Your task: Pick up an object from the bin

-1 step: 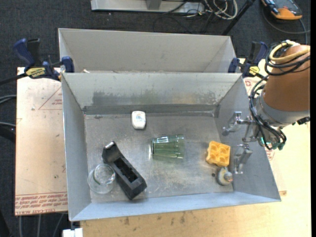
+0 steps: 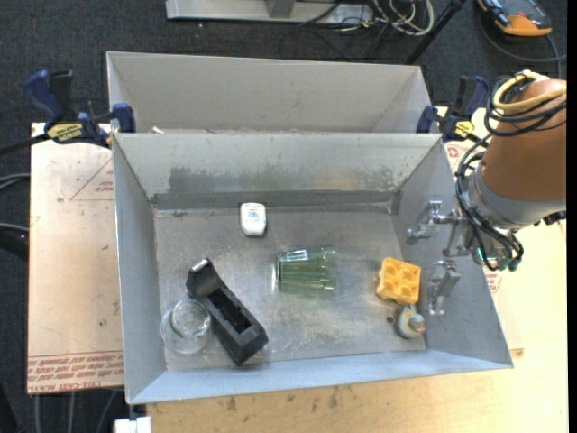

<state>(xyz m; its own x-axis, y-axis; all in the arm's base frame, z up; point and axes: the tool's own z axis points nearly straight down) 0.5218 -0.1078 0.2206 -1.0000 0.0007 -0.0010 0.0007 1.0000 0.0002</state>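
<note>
My gripper hangs over the bin's right side, against the right wall, its two metal fingers spread wide apart and open with nothing between them. Just to its left lies a yellow, waffle-like sponge piece on the bin floor. A small round grey and tan thing sits below that, close under the lower fingertip. Further left, a clear green ribbed cup lies on its side in the middle of the bin.
A small white oblong thing rests near the back wall. At the front left a black rectangular holder lies slantwise, touching a clear glass cup. The arm's orange cover and cables hang over the right rim.
</note>
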